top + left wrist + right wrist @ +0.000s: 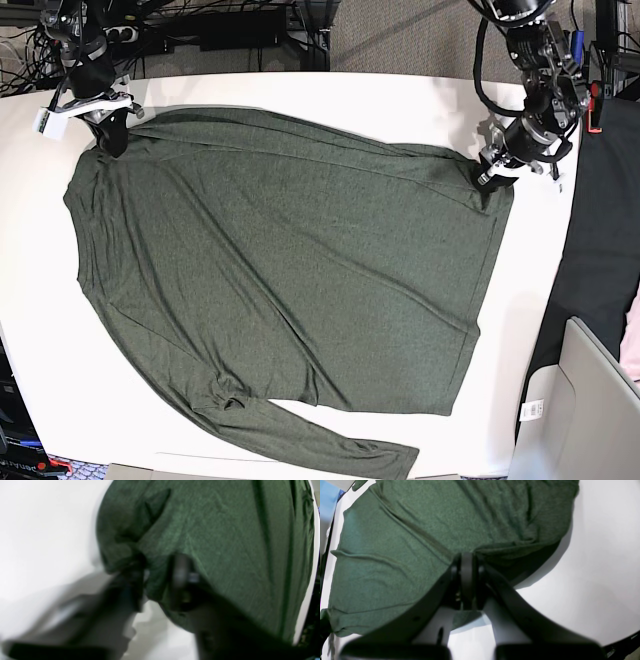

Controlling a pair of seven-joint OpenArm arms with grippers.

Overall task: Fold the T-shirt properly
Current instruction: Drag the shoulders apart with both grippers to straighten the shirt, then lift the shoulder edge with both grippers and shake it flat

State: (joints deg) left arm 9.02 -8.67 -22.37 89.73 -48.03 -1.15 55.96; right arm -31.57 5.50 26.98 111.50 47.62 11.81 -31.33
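Both ends of the top edge pinched for the first fold.

I have the T-shirt point(280, 260) spread flat on the desk point(300, 88); right end effector point(468, 562) is clamped on one far corner, left end effector point(160, 580) has fabric between its narrowed jaws at the other, so I can lift evenly.

Right gripper point(468, 562) jaws pinched shut — left gripper point(160, 580) jaws narrowed.

The left pincer point(160, 580) sits low in the frame, blurred, its two dark fingers point(181, 577) either side of a bunched corner of the T-shirt point(225, 542). Green cloth fills the space between them and fans out toward two o'clock, creased in long folds. White worktop point(42, 535) spreads from nine o'clock up to eleven.
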